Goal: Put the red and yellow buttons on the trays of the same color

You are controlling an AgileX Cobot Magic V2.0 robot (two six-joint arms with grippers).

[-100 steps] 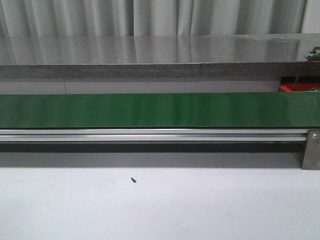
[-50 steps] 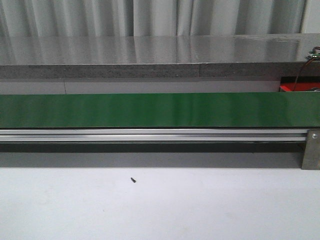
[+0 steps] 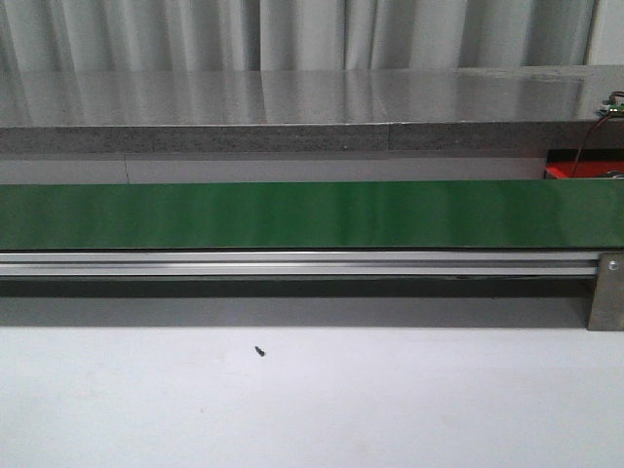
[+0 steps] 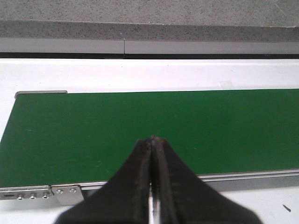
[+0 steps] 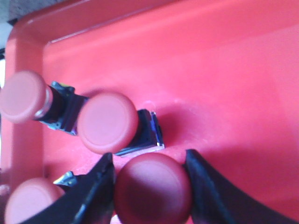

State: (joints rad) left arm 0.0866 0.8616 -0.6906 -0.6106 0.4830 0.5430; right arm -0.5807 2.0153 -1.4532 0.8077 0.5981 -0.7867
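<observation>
Three red buttons lay in the red tray [image 5: 243, 74], as we saw from the right wrist. Our right pincer [image 5: 150, 186] was closed on a fourth red button [image 5: 153, 189], its fingers close beside the cap. Our left pincer [image 4: 152, 140] was closed, empty, above the green belt [image 4: 154, 126].

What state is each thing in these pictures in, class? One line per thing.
Left gripper: shut, empty, above the belt.
Right gripper: closed on a red button, over the red tray.
Three other red buttons: lying in the tray.
Green conveyor belt: bare, no buttons on it.
</observation>
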